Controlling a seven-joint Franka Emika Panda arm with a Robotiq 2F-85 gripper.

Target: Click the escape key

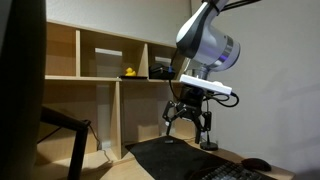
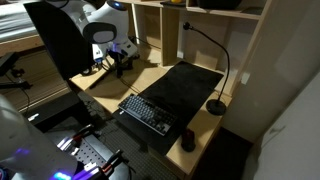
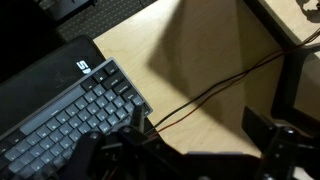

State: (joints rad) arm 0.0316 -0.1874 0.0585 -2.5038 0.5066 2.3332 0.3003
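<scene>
My claw is released, the dark metal fingers spread wide, nothing between them. It hangs above the desk at the edge of the desk mat, clear of the surface.

The mat is a flat black rectangle, matte, with a small pale logo near its corner in the wrist view. On one end of the mat lies the keyboard: a low slab with rows of grey, square-topped keys and a darker frame. One corner of it is right below me. The escape key is somewhere on that board, but the keys are too blurred for me to pick it out.

Beside the mat is the bare desk, pale smooth wood. A thin black cable snakes across it, just off the keyboard's corner. At the mat's far side stands a black lamp with a round base and a curved neck. Beyond the mat are the wooden shelves, with a yellow duck in one compartment.
</scene>
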